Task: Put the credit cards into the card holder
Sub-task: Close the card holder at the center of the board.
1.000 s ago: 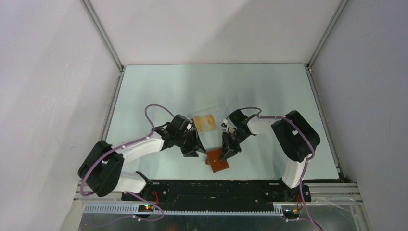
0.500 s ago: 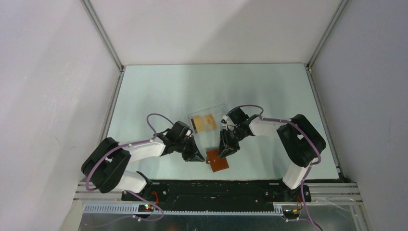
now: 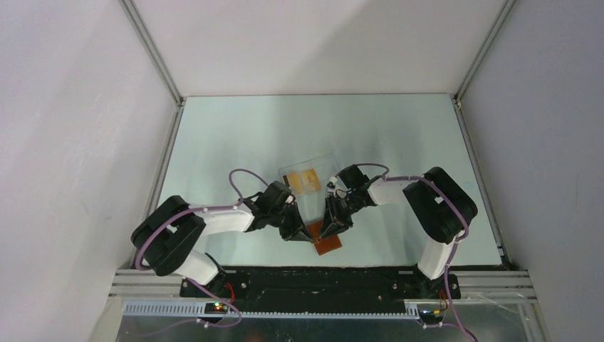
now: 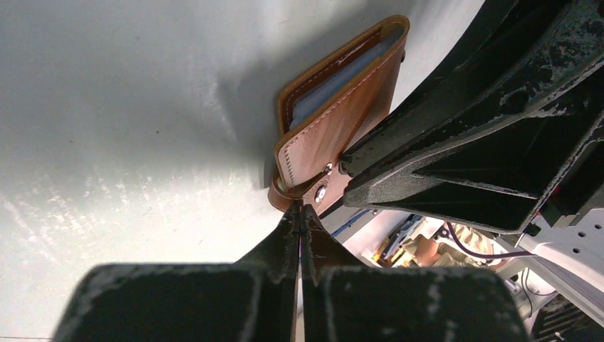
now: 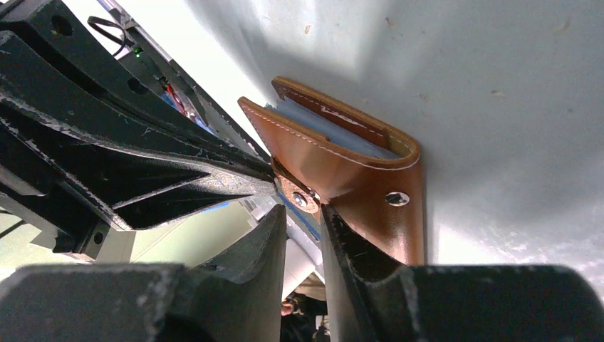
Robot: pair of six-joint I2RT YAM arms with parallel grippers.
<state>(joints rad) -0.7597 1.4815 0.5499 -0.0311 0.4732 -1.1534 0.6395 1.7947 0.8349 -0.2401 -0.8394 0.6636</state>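
The card holder, a brown leather wallet, lies near the table's front edge with its cover raised a little, showing grey-blue pockets. My left gripper is shut, its tips touching the wallet's snap tab; no leather shows between the pads. My right gripper is open by a narrow gap just below the snap tab, and its right finger lies against the brown cover. The orange credit cards sit behind the wallet inside a clear plastic box.
The clear plastic box stands just behind both grippers. In each wrist view the other arm's black fingers crowd the wallet. Grey walls close in the table on three sides.
My left arm has swung right to the wallet and its jaws have closed. My right gripper has opened a little and stayed by the wallet's tab.
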